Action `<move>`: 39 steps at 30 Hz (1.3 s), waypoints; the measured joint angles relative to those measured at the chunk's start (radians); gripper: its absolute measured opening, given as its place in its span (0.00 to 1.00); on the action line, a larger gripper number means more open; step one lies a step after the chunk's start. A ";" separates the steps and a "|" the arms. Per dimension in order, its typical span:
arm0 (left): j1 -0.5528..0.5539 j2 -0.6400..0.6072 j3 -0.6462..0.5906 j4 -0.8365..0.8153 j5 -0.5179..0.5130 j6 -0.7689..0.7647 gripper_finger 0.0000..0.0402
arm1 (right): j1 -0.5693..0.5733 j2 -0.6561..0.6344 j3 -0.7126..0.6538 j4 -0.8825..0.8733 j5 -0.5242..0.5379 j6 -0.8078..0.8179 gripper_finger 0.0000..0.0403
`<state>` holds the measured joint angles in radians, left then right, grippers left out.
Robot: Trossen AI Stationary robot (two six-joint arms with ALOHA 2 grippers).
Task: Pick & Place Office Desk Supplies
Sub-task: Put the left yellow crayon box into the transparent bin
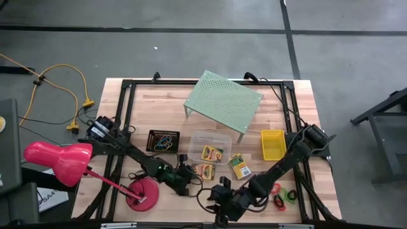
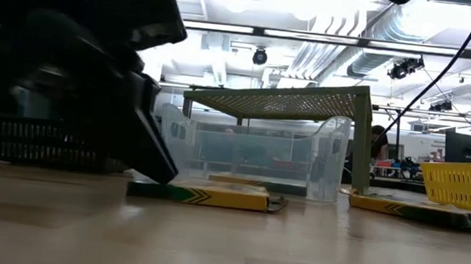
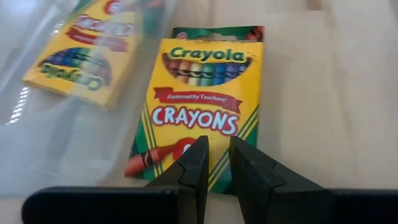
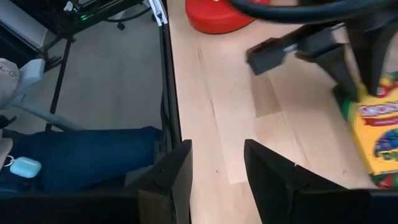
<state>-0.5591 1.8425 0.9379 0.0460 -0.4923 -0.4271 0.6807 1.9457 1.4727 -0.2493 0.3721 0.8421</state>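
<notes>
High view: wooden table (image 1: 299, 105); left gripper (image 1: 188, 180) low at the near centre, tips touching the near end of a crayon box (image 1: 204, 170) lying flat just in front of the clear tub (image 1: 210, 147); 1 more box inside the tub, 1 third box (image 1: 240, 165) loose to its right; yellow basket (image 1: 273, 144) beyond that; black mesh tray (image 1: 163, 140) with rubber bands to the tub's left; red, green and black rings (image 1: 283, 196) near the right front edge; right gripper (image 1: 222, 202) parked at the front edge, nothing in it. Low view: flat crayon box (image 2: 204, 195) on the wood, dark left finger slanting down onto its near end; tub (image 2: 255, 155) and basket (image 2: 462, 183) behind. Left wrist view: own fingers (image 3: 196, 163) nearly closed over the box's (image 3: 199, 102) near edge, slim gap only, box not clamped between them. Right wrist view: own fingers (image 4: 177, 171) parted, over bare wood, clenching nothing. Likely risks: tips this narrow riding on top of the flat lid, pushing the box toward the tub wall instead of catching it; thin card slipping from an edge pinch once lifted.
</notes>
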 joint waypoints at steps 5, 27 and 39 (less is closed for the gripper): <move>-0.041 -0.001 0.000 -0.001 0.007 -0.016 0.16 | -0.003 0.000 0.000 0.000 0.000 0.000 0.33; -0.148 -0.002 0.000 -0.006 -0.019 -0.035 0.16 | -0.031 0.008 0.000 -0.022 -0.021 0.338 0.33; -0.221 -0.113 -0.001 -0.074 -0.019 -0.023 0.16 | -0.040 0.008 0.000 -0.163 -0.004 0.601 0.33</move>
<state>-0.7805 1.7292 0.9367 -0.0282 -0.5116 -0.4502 0.6404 1.9541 1.4731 -0.4118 0.3682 1.4428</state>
